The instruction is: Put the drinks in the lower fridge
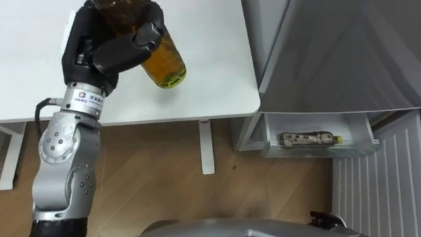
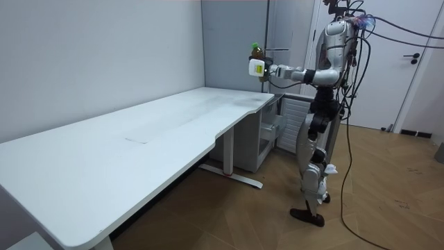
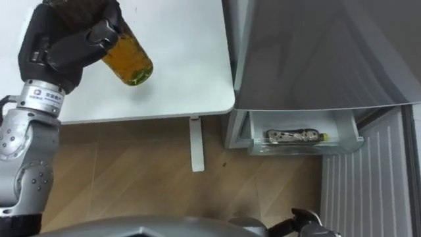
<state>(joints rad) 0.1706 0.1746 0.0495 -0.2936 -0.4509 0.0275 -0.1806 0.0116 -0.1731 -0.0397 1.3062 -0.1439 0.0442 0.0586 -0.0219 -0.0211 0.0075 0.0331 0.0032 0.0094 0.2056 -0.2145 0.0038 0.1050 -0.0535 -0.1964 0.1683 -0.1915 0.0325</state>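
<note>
My left hand [image 1: 115,46] is shut round a bottle of amber drink [image 1: 164,62] and holds it tilted above the white table [image 1: 217,85], near its right corner. In the room view the bottle [image 2: 257,50] is raised at chest height in that hand [image 2: 258,67], with the arm stretched out over the table's end. To the right the grey fridge [image 1: 342,52] has its lower drawer [image 1: 358,149] pulled out. Another bottle [image 1: 308,139] lies on its side inside. A dark bit at the lower right edge seems to be my right hand [image 1: 323,219].
I stand on the wooden floor [image 1: 171,178] at the table's far end, beside the fridge. A white table leg [image 1: 206,148] rises left of the drawer. A white ribbed panel [image 1: 381,191] stands right of the drawer.
</note>
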